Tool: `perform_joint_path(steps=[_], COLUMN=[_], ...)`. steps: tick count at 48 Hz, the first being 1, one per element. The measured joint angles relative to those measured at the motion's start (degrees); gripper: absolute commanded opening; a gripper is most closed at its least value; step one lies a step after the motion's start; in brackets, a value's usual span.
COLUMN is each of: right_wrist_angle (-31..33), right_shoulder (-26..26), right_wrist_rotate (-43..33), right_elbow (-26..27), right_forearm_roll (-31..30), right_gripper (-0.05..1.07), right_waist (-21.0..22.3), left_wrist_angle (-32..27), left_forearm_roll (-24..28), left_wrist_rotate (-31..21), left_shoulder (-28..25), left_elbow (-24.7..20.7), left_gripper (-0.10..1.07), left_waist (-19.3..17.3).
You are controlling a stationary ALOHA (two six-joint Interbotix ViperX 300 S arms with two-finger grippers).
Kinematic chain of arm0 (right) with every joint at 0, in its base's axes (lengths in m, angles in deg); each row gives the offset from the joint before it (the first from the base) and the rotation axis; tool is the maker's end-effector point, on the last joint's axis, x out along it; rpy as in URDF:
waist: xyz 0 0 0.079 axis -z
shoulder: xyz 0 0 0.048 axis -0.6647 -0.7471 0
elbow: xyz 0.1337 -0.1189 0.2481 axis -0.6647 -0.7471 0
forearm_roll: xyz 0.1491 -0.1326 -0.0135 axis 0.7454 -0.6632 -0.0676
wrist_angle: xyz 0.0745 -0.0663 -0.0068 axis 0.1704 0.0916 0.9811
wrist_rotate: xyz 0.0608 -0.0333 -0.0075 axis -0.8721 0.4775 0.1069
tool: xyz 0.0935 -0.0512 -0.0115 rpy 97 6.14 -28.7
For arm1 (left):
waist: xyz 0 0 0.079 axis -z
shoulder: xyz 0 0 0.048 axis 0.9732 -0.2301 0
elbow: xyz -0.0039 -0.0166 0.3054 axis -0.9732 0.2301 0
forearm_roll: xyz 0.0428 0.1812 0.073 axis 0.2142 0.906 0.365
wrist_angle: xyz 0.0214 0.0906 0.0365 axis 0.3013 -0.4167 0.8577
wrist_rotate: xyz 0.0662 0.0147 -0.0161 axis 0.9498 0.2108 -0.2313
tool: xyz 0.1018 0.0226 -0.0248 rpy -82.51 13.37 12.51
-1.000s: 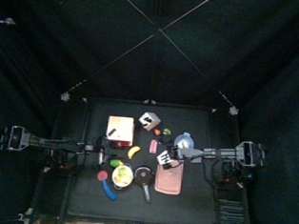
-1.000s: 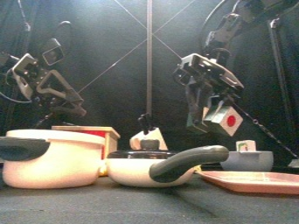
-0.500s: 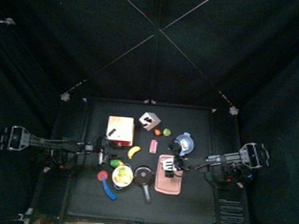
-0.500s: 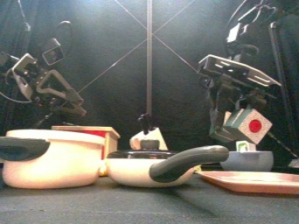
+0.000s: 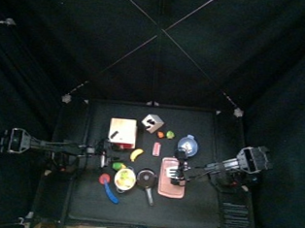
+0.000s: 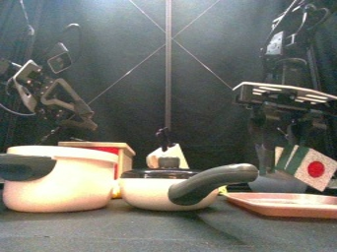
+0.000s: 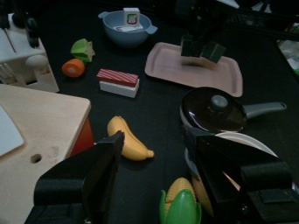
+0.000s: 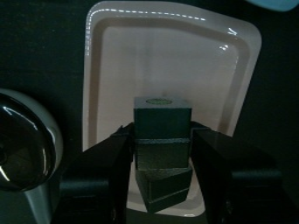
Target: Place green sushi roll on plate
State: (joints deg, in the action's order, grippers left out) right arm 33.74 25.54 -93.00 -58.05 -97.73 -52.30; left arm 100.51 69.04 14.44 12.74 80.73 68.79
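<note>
The green sushi roll (image 8: 162,124), a dark green block with a white, red-dotted end face (image 6: 306,168), sits between the jaws of my right gripper (image 8: 162,144), which is shut on it. It hangs just above the salmon-pink plate (image 8: 117,70), apart from the plate's surface (image 6: 283,204). In the top view the right gripper (image 5: 171,171) is over the plate (image 5: 175,187) at the table's front right. My left gripper (image 7: 158,188) rests open at the table's left side (image 5: 95,159), holding nothing.
A cream pot (image 6: 59,177) and a lidded pan with a grey handle (image 6: 184,185) stand at the front, left of the plate. A blue bowl (image 7: 126,26), a banana (image 7: 131,140), corn (image 7: 177,206), a wooden box (image 7: 35,122) and small food pieces lie around.
The right arm has carried the roll down and towards the front right, from a little higher above the table to just over the plate. The left arm has stayed still.
</note>
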Motion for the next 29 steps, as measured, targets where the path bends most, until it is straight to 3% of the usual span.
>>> perform_joint_path(steps=[29], right_wrist_angle=[0.79], right_shoulder=[-3.78], right_wrist_rotate=[-0.18], right_elbow=[1.49], right_forearm_roll=[-0.09], right_gripper=[0.61], right_waist=[0.62], left_wrist_angle=[0.00], left_forearm_roll=[0.00], left_wrist_rotate=[0.00], left_shoulder=[0.00], left_elbow=[0.09], left_gripper=[0.92], left_waist=[0.00])
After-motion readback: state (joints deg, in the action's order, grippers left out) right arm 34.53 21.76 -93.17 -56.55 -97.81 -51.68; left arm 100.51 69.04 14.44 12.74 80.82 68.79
